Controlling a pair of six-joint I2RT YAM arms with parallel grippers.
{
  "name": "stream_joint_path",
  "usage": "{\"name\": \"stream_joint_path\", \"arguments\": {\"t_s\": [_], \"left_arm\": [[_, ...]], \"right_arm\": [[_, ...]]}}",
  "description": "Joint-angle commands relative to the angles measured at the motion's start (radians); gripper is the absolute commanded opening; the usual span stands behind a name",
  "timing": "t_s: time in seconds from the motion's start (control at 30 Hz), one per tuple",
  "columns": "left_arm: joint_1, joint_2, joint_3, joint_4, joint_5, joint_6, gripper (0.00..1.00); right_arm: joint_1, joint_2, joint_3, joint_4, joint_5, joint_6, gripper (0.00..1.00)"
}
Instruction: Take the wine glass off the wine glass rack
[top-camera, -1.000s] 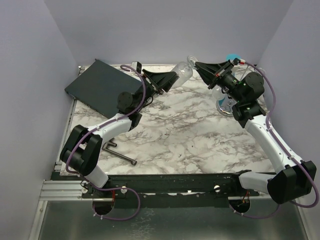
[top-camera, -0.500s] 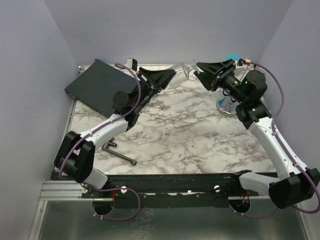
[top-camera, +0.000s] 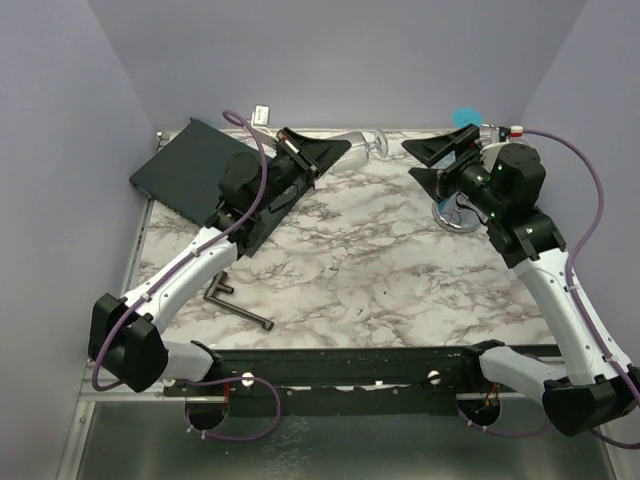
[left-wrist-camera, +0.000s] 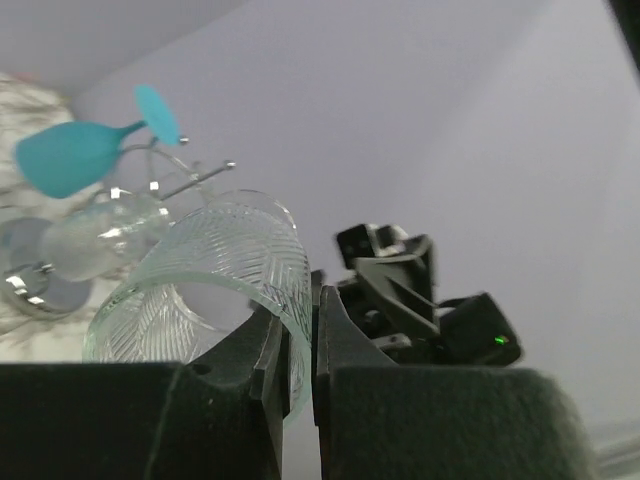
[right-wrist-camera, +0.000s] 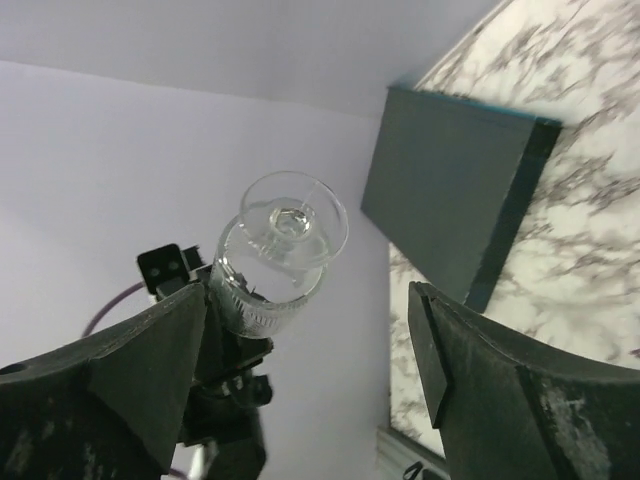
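Observation:
A clear ribbed wine glass (top-camera: 366, 146) hangs in the air near the back wall, away from the rack. My left gripper (top-camera: 338, 150) is shut on its rim. In the left wrist view the fingers (left-wrist-camera: 268, 345) pinch the rim of the wine glass (left-wrist-camera: 205, 265). My right gripper (top-camera: 432, 160) stands open just right of the glass, holding nothing. In the right wrist view the wine glass (right-wrist-camera: 282, 250) shows foot-first between the wide-spread fingers (right-wrist-camera: 470, 370). The chrome wine glass rack (top-camera: 447, 216) stands behind the right arm, partly hidden.
A teal glass (left-wrist-camera: 72, 158) and another clear glass (left-wrist-camera: 100, 235) hang on the rack. A flat dark box (top-camera: 195, 170) lies at the back left. An L-shaped metal key (top-camera: 238, 302) lies near the front left. Purple walls close in three sides.
The right gripper opened, let go of the wine glass and drew back to the right. The left gripper closed on the rim and now carries the glass alone.

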Motion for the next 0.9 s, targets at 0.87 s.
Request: {"name": "stream_joint_path", "arguments": {"t_s": [0.87], "left_arm": [[-0.002, 0.551, 0.724, -1.449, -0.330, 0.827, 0.00]], "right_arm": [[0.006, 0.090, 0.302, -0.476, 0.328, -0.558, 1.00]]}}
